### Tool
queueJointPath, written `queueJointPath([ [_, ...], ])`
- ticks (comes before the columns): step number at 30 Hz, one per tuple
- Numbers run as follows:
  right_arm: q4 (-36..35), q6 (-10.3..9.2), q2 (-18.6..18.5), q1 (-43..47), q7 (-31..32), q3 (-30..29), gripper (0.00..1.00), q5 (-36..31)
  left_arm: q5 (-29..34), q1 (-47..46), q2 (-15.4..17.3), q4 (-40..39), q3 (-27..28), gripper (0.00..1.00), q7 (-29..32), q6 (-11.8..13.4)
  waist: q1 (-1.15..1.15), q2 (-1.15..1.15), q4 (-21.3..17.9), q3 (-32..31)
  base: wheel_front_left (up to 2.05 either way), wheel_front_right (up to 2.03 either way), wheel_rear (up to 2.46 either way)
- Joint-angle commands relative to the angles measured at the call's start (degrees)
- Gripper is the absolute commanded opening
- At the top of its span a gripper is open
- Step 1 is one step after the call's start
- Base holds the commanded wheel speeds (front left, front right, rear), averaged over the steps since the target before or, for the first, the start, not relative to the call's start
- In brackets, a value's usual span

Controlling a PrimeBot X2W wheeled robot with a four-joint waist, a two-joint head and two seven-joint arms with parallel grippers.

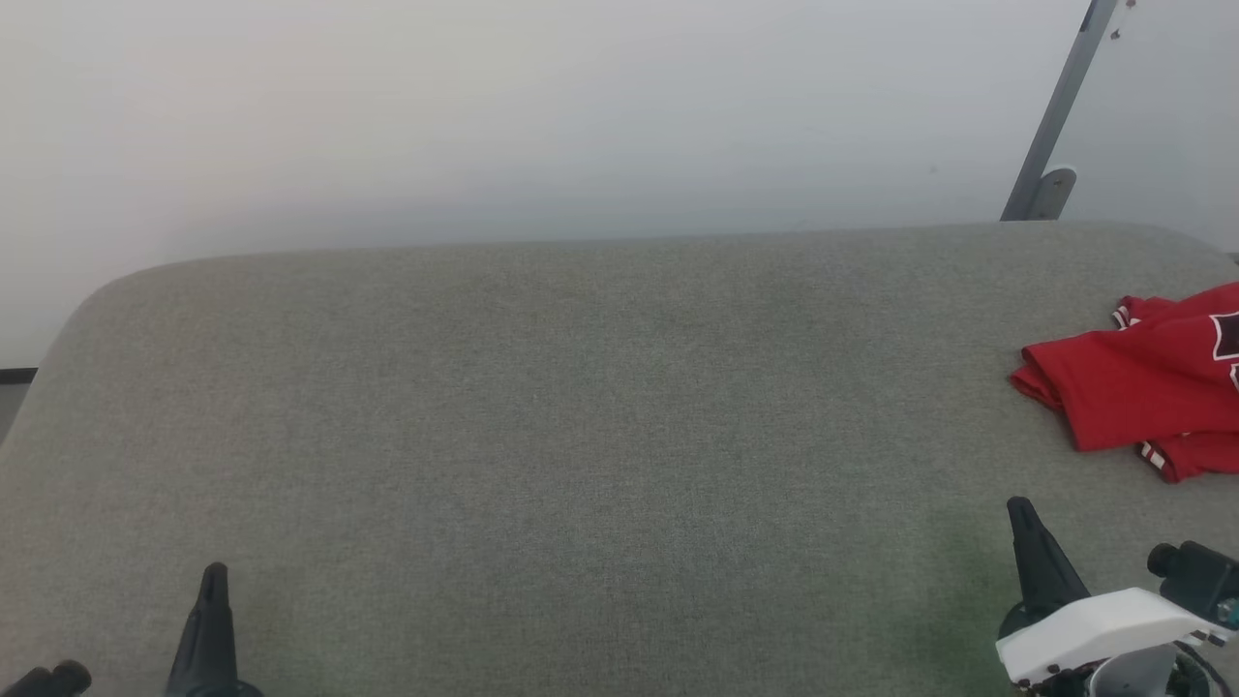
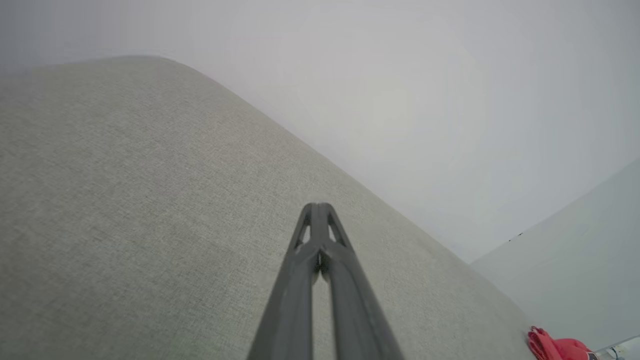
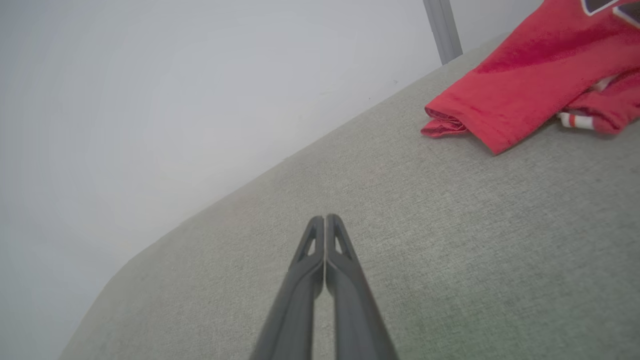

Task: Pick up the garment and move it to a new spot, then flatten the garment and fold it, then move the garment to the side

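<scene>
Nearest the robot, the left gripper (image 1: pixel 215 573) and the right gripper (image 1: pixel 1018 508) hover over the near part of the grey fabric surface (image 1: pixel 581 436), each with its two dark fingers pressed together tip to tip and gripping nothing. Beyond them the surface runs wide and open to its rounded far edge against the pale wall (image 1: pixel 484 116). The garment (image 1: pixel 1142 387) lies crumpled at the right edge, apart from the right gripper: red, with red-and-white striped trim and partly visible black-and-white lettering, before a grey pole (image 1: pixel 1055 116).
</scene>
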Motion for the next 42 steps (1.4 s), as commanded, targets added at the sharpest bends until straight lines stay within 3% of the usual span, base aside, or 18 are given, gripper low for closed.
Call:
queueJointPath([
  [1, -1.21, -0.02, -0.05, -1.42, 0.48, -0.47, 0.0, 2.01, -1.95, -1.67, 0.33, -0.48, 0.04, 0.0, 0.52, -0.06, 0.0, 0.0, 0.03, 0.02, 0.0, 0.0, 0.0],
  [42, -4.14, -0.05, 3.32, -2.92, 8.08, -3.54, 0.0, 27.44, -24.59, -8.65, -3.29, 2.64, -1.86, 0.0, 8.19, -0.15, 0.0, 0.0, 0.99, 0.68, 0.0, 0.0, 0.0],
])
